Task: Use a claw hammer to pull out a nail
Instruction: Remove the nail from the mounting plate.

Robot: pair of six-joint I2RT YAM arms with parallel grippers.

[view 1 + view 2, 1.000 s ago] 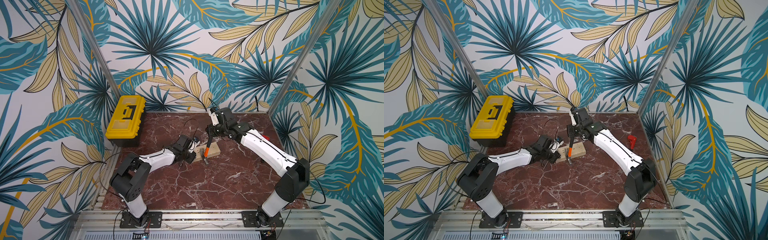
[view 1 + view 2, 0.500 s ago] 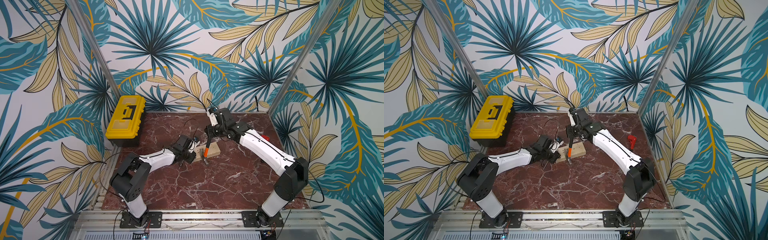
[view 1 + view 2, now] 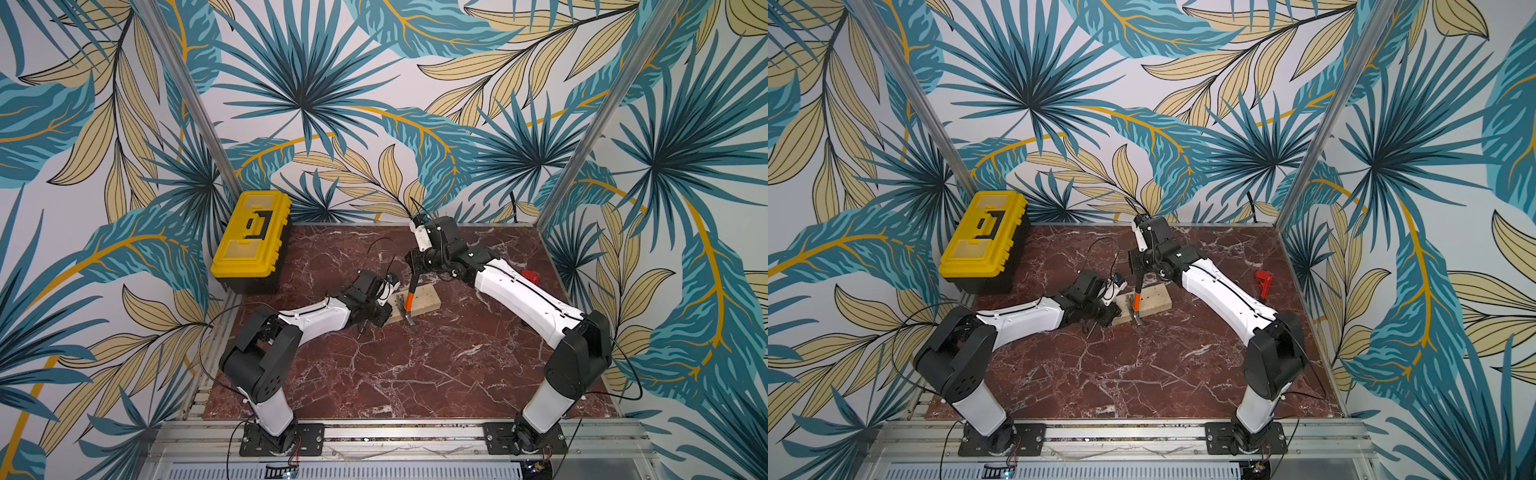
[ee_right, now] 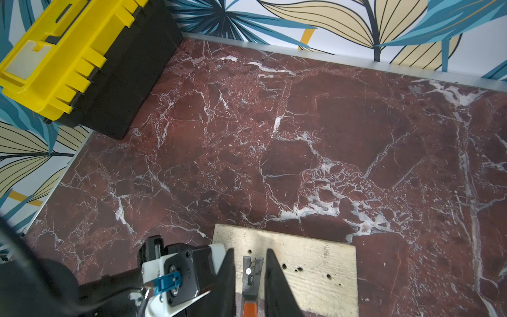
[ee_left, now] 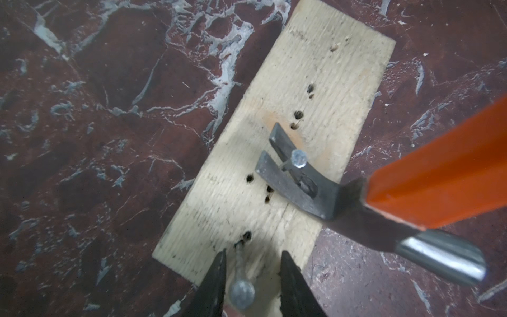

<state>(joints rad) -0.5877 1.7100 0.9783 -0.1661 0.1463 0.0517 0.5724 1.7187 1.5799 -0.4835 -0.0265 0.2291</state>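
The claw hammer (image 3: 409,300) (image 3: 1136,301) stands with its steel head down on a pale wooden board (image 3: 428,301) (image 3: 1158,300). My right gripper (image 3: 415,274) (image 3: 1139,274) (image 4: 250,251) is shut on the hammer's handle from above. The forked claw (image 5: 288,178) (image 4: 251,285) lies flat on the board (image 5: 315,68) (image 4: 315,255), and the nail (image 5: 299,159) (image 4: 248,271) sits in its slot, head raised and leaning. My left gripper (image 3: 386,313) (image 3: 1113,313) (image 5: 252,263) is over the board's left end, open. A second, bent nail (image 5: 241,295) stands between its fingers, untouched.
A yellow and black toolbox (image 3: 251,237) (image 3: 984,241) (image 4: 55,55) stands at the back left. A red-headed wrench (image 3: 530,275) (image 3: 1263,279) lies by the right wall, behind my right arm. The board has several old nail holes. Walls close in the marble table on three sides.
My right gripper has shifted slightly to the left with the hammer handle, so the hammer leans a little more. The left arm has not moved.
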